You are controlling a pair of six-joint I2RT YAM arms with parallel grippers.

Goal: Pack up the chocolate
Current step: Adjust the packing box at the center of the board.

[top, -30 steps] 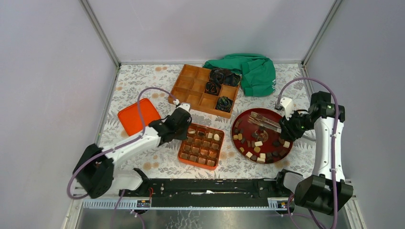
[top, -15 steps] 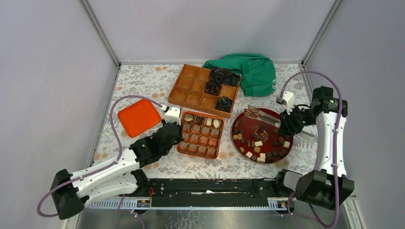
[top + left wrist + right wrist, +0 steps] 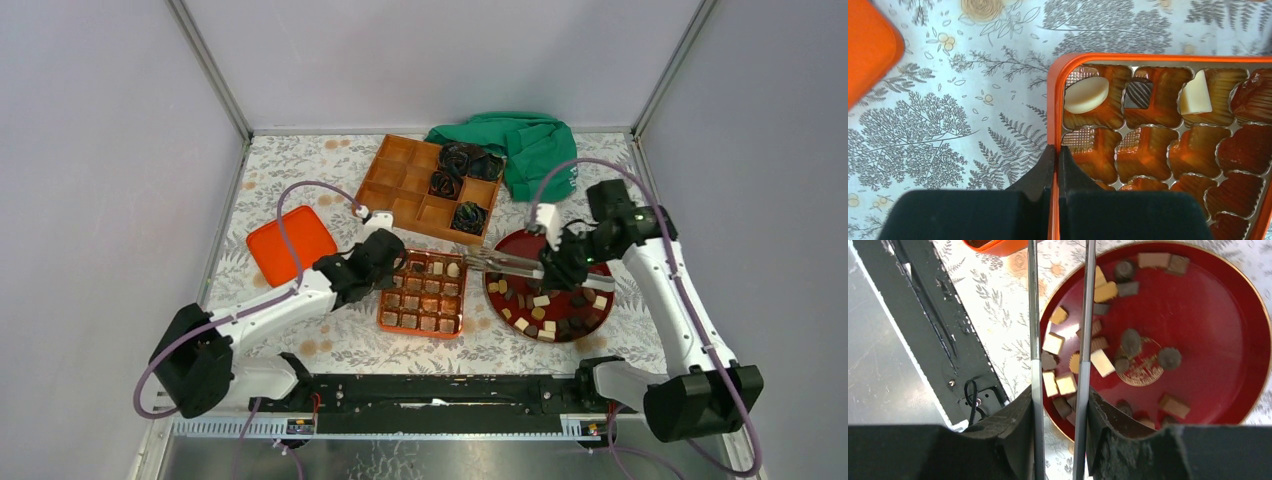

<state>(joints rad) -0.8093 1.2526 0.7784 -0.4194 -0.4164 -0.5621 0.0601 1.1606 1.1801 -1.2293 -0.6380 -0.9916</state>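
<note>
Clamping the orange box (image 3: 1053, 100) by its side rim, the left pincer (image 3: 1056, 152) is fully shut. The right pincer (image 3: 1060, 400) is part-closed around the tongs (image 3: 1034, 315), squeezing both arms. Tong tips sit between plate and box; can't tell if loaded. Chocolate (image 3: 1103, 362): some box cells filled, several near the left pincer look empty, and plenty left on the red plate (image 3: 1208, 315). Judging mid-task.

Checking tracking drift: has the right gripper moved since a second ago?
Yes. The right gripper has moved left across the red plate, from its right rim to its upper middle; its tongs now reach past the left rim.
</note>
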